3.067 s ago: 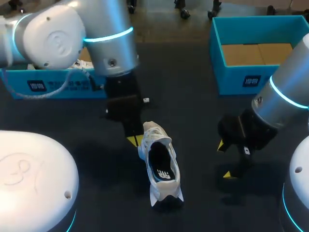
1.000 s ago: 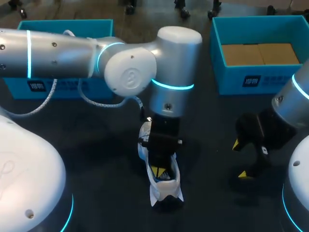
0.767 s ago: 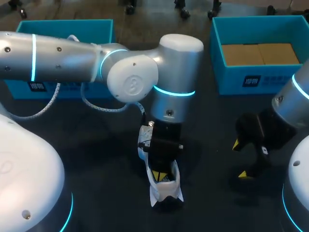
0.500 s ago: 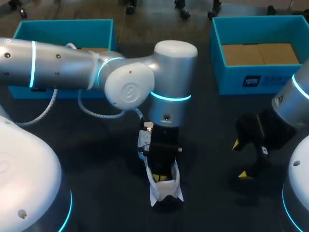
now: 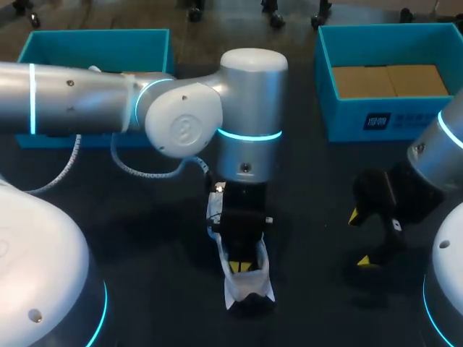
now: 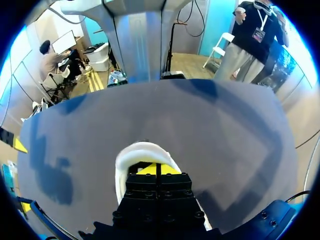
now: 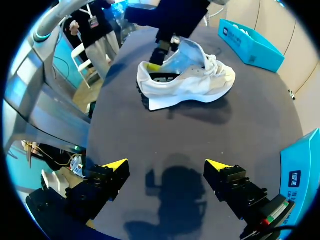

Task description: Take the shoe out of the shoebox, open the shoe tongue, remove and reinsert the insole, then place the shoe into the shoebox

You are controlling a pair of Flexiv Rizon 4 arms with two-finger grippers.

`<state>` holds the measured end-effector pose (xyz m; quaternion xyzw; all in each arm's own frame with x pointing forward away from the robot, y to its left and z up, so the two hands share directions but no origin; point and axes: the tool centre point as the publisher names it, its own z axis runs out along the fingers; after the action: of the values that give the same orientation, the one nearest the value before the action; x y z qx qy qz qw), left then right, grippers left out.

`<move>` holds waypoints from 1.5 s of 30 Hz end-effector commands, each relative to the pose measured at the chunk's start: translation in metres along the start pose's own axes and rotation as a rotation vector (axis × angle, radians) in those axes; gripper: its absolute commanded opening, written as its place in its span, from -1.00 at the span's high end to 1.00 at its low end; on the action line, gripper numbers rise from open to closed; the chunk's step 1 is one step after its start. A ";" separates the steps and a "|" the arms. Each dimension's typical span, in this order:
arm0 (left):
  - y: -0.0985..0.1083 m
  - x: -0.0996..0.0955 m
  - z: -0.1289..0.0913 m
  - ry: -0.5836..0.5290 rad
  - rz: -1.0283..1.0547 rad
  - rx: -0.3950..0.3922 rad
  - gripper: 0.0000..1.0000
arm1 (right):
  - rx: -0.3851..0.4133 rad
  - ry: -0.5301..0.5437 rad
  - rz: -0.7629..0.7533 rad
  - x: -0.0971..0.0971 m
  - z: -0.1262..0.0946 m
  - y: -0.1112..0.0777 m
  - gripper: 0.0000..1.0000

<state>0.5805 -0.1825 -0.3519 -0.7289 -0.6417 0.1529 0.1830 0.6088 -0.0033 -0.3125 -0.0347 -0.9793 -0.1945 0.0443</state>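
- the shoe (image 5: 249, 288) stands upright on the dark surface (image 5: 145, 246), out of the box and about midway between the two arms, heel toward the robot.
- the left hand (image 6: 151, 169) is down inside the shoe's opening, near the heel. its yellow tips look clenched together. whether a thin edge of the insole is caught between them is hidden by the shoe's collar, so i cannot tell.
- the step in hand looks like pressing the reinserted insole down into place. judging from this, the push should go down, so the insole settles flat rather than shoving the whole shoe along.
- the right hand (image 7: 165, 167) hangs released, tips wide apart, well off to the shoe's side and touching nothing. it could brace the toe or the sidewall, because a light shoe will likely shift under the pressing if nothing holds it.
- go slowly at first. if the shoe slides on the surface, the push is probably on the lining or collar and not on the insole alone.
- keep the tongue and laces clear of the wrist on the way out.
- the shoebox (image 5: 383, 116) on the right sits open at the far side, well apart from the shoe.
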 end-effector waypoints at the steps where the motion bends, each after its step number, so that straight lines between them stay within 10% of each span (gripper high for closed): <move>1: 0.001 -0.006 0.014 0.021 -0.010 0.007 1.00 | 0.001 -0.001 -0.001 0.001 0.000 0.000 -1.00; 12: 0.025 -0.006 0.060 0.024 -0.008 -0.038 1.00 | 0.001 -0.001 -0.001 0.001 0.000 0.000 -1.00; 28: 0.018 -0.003 0.025 -0.044 -0.032 -0.111 1.00 | 0.001 -0.001 -0.001 0.001 0.000 0.000 -1.00; 45: 0.028 -0.020 0.067 0.072 -0.054 -0.115 1.00 | 0.001 -0.001 -0.001 0.001 0.000 0.000 -1.00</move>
<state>0.5698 -0.1901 -0.4088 -0.7256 -0.6594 0.0961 0.1717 0.6087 -0.0033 -0.3124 -0.0348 -0.9793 -0.1944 0.0442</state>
